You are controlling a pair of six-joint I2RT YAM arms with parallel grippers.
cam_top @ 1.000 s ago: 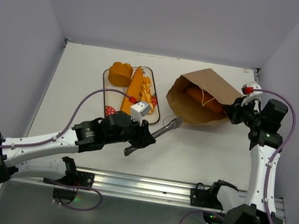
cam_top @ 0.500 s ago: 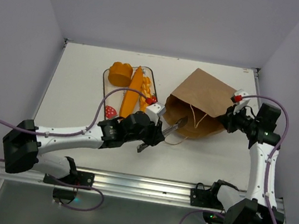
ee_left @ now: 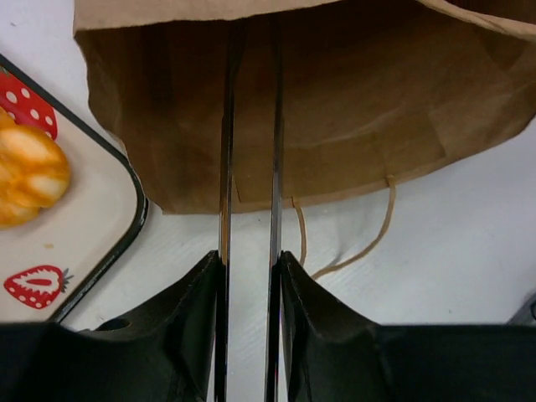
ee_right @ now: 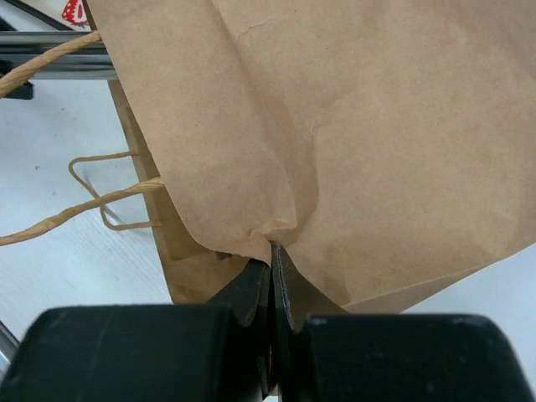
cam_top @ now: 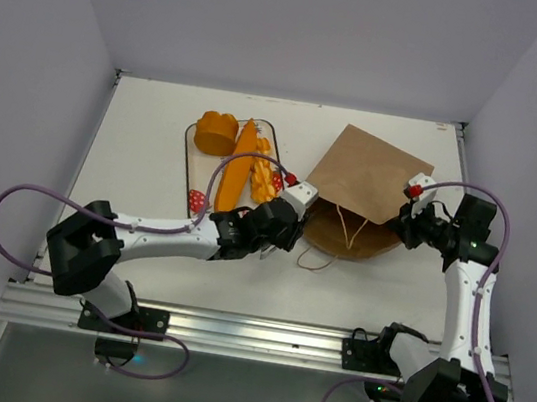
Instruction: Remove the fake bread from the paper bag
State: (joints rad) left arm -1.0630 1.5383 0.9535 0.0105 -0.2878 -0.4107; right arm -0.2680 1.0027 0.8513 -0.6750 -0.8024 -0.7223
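Left wrist view: the tongs (ee_left: 227, 159) run forward from the left gripper (ee_left: 249, 266) into the paper bag (ee_left: 360, 100); their tips are lost in shadow. The bag interior is too dark to tell contents. The bag is cut off at top and right. Left of the gripper, the tray (ee_left: 100, 201) is cut by the frame edge, and the bread piece (ee_left: 29, 172) on it is blurred.

Right wrist view: the bag ahead of the right gripper (ee_right: 272, 264) runs off the frame at top and right. One handle (ee_right: 50, 57) exits left.

Top view: the left gripper's fingers are hidden under its wrist. The bag's upper side covers its interior.
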